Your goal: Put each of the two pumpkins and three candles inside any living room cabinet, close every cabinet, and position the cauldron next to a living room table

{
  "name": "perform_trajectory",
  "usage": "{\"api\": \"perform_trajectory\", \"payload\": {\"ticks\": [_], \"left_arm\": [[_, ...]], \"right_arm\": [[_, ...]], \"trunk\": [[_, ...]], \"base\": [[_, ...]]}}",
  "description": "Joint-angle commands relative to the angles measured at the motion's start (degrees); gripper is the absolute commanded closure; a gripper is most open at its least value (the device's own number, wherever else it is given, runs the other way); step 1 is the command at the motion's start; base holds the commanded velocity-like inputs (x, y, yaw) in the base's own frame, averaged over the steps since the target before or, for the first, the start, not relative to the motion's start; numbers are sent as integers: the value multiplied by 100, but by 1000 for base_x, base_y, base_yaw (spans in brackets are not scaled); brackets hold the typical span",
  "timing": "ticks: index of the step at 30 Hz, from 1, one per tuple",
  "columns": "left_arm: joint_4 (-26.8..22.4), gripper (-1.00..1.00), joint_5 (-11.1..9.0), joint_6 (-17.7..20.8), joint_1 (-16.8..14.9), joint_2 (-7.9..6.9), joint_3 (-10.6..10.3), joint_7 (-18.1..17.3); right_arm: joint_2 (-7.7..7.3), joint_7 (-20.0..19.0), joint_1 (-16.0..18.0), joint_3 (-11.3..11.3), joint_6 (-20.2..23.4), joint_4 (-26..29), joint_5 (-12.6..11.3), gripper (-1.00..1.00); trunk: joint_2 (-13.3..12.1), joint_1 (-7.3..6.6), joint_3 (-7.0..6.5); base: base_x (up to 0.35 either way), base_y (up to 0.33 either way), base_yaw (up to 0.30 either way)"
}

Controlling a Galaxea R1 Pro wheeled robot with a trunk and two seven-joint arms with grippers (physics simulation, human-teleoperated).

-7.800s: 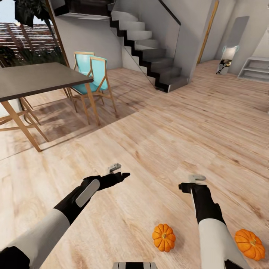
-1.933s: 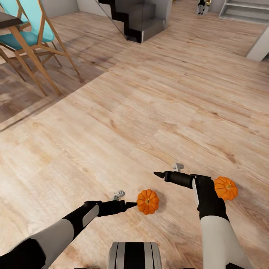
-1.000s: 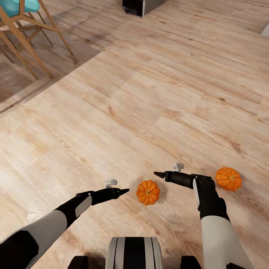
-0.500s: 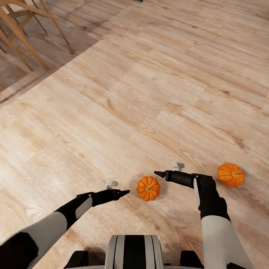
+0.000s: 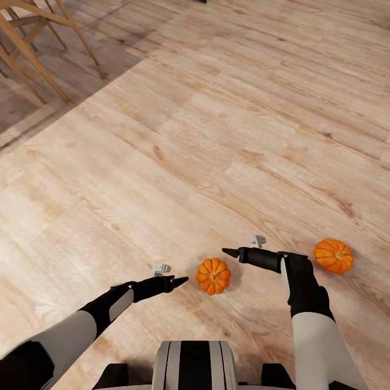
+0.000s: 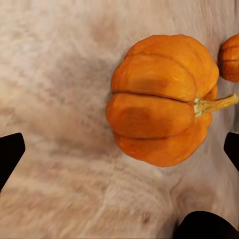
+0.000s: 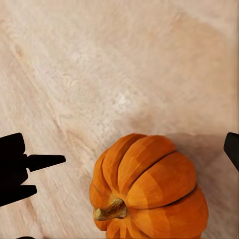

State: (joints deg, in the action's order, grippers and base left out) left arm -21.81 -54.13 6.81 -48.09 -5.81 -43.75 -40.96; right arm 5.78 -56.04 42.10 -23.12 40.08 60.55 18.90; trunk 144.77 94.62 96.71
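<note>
Two orange ribbed pumpkins lie on the wooden floor. The near pumpkin (image 5: 213, 275) sits between my two grippers, and the other pumpkin (image 5: 333, 255) lies to the right of my right forearm. My left gripper (image 5: 181, 280) points at the near pumpkin from its left, a small gap away. It is open, and the pumpkin (image 6: 159, 99) shows close ahead between its fingers (image 6: 10, 154). My right gripper (image 5: 227, 252) hovers just beyond and above the same pumpkin (image 7: 149, 189). It is open too, with nothing in it. Candles, cabinet, cauldron and table are out of view.
Wooden chair legs (image 5: 32, 65) stand at the far left over a darker patch of floor. The robot's base (image 5: 195, 365) shows at the bottom of the head view. Bare plank floor stretches ahead and to the right.
The head view has hardly changed. The left gripper has stayed a small gap away from the near pumpkin. The right arm holds still.
</note>
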Motion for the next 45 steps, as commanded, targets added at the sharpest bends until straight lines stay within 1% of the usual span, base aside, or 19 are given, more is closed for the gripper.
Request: {"api": "perform_trajectory", "payload": {"ticks": [1, 8, 15, 19, 21, 26, 37, 41, 45], "left_arm": [[0, -100, -1, -4, 0, -3, 3, 0], [-1, -100, -1, -13, 1, -15, 7, 4], [3, -100, -1, -26, 1, -17, 12, 20], [10, -100, 0, -203, 1, -11, 5, 24], [16, -100, 5, -229, 1, -7, 1, 26], [18, -100, 0, -247, 5, -12, 6, 27], [65, -100, 5, -253, 17, 6, 7, 48], [85, -100, 7, -259, 18, 10, 7, 120], [99, -100, 4, -323, 25, 18, 7, 370]], "right_arm": [[1, -1, 0, -1, 0, 0, 0, -100], [1, -3, 0, -1, 0, 0, 0, -100], [2, -3, 0, -1, 0, 0, 0, -100], [2, -3, 0, -2, 0, 0, 0, -100], [2, -3, 0, -1, 0, 0, 0, -100], [2, -3, 0, -2, 0, 0, 0, -100], [-5, -3, 0, -7, 0, 0, 0, -100], [-6, -3, 0, -8, 0, 0, 0, -100], [-7, -3, 0, -5, 0, 0, 0, -100]], "trunk": [[0, 0, 0], [0, 0, 0], [0, 0, 0], [0, 0, 0], [0, 0, 0], [0, 0, 0], [0, 0, 0], [0, 0, 0], [0, 0, 0]], "base": [[52, -30, 0], [14, -8, 0], [111, -86, 0], [27, -56, 0], [57, -230, 0], [40, -140, 0], [4, -13, 0], [0, 0, 0], [0, 0, 0]]}}
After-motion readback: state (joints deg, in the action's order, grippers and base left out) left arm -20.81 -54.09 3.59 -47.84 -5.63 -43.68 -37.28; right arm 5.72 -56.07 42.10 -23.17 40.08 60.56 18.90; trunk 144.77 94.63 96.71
